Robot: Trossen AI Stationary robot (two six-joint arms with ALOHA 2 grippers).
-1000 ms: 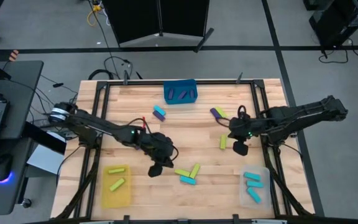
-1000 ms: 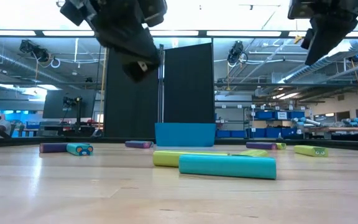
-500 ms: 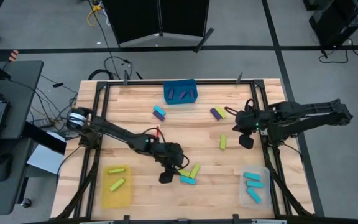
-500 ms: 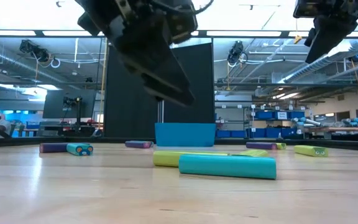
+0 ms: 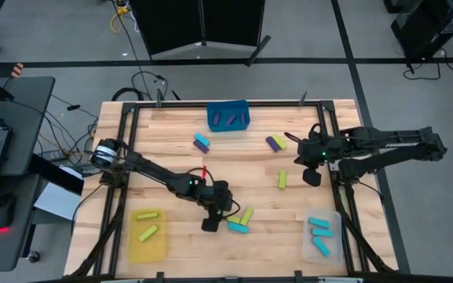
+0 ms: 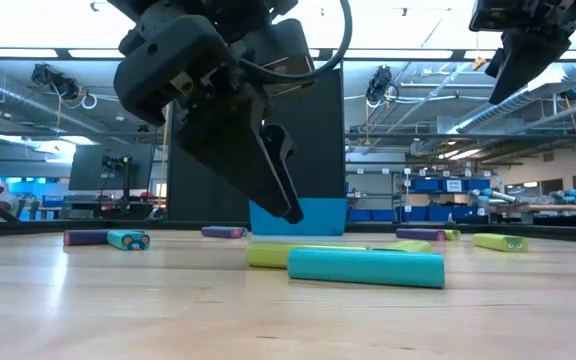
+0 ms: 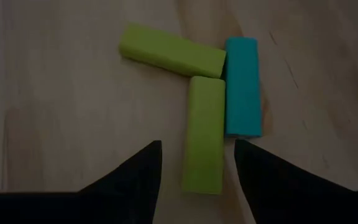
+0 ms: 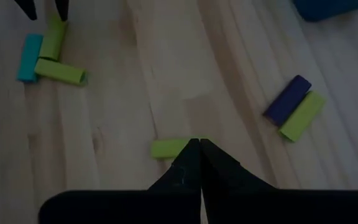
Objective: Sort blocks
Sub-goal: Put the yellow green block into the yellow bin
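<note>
Blocks are small smooth bars in lime, cyan and purple, and we see them spread over the wooden table (image 5: 171, 169). Three sit in a bunch near the front middle: two lime blocks (image 7: 204, 134) touching each other in an L shape, and a cyan block (image 7: 242, 85) lying right beside one of them. The left gripper (image 7: 196, 163) hangs just over this bunch with its jaws wide apart, one on each side of the end of a lime block, and it holds nothing. The right gripper (image 5: 311, 177) waits above the table's right side with its jaws pressed together, empty.

From high up we see the bins. The blue bin (image 5: 228, 115) at the back holds purple blocks, the yellow bin (image 5: 132, 244) at the front left holds lime ones, and the clear bin (image 5: 330, 236) at the front right holds cyan ones. Loose blocks also lie near the back middle and near the right arm.

The low view hides the L shape but shows the cyan block (image 6: 366, 267) long and round-edged in front. The right wrist view shows a purple and lime pair (image 8: 294, 108) lying side by side.
</note>
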